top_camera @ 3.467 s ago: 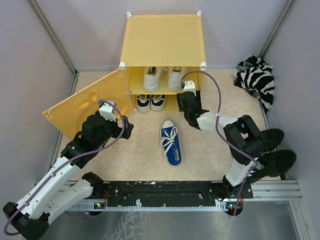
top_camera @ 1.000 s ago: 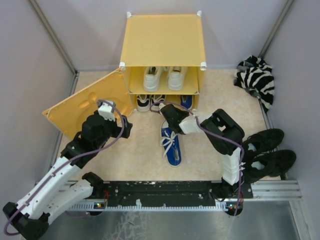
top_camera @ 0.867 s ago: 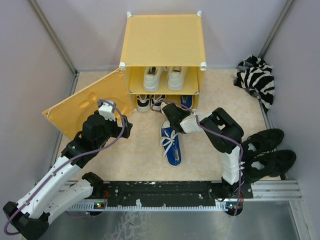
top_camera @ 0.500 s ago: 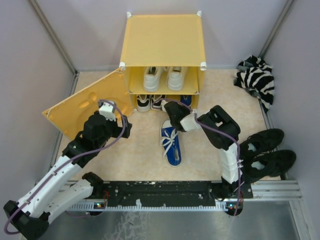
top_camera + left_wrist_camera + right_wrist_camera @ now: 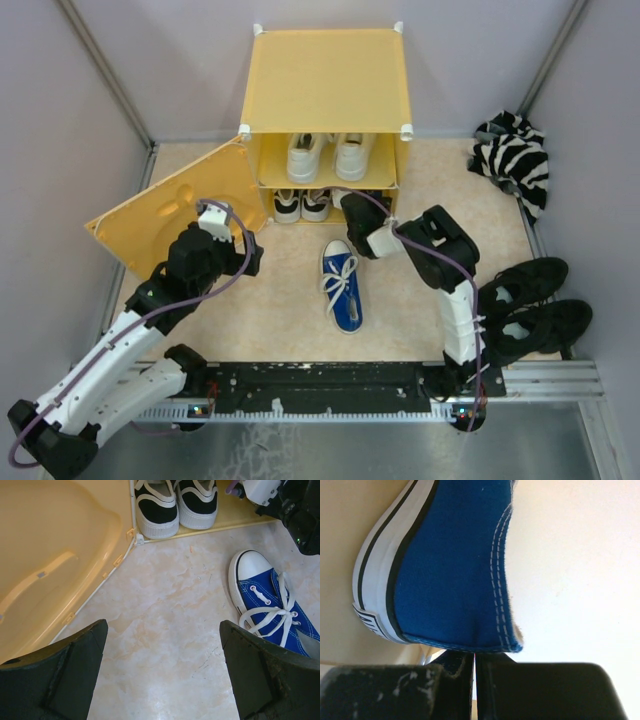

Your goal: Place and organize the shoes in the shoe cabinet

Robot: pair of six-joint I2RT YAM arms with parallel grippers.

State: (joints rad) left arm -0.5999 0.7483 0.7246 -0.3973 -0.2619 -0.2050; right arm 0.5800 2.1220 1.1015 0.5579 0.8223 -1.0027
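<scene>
Hanging over the table [image 5: 270,310] at about 9 o'clock from the loose blue sneaker [image 5: 342,285], the left gripper [image 5: 160,672] is spread wide and empty, beside the swung-open door panel [image 5: 165,205]. At 12 o'clock the shoe cabinet [image 5: 325,75] holds the white pair [image 5: 325,155] on its shelf and the black-and-white pair [image 5: 177,505] at lower left. The loose blue sneaker lies just in front, toe toward the cabinet. It looks light, with a soft canvas upper that will give, a stiff rubber sole and floppy laces that could snag, so the heel collar at its 6 o'clock end seems the best hold. At lower right the right gripper [image 5: 475,667] is closed tight, apparently gripping nothing, its tips at the heel of the second blue sneaker [image 5: 450,565] inside the cabinet.
</scene>
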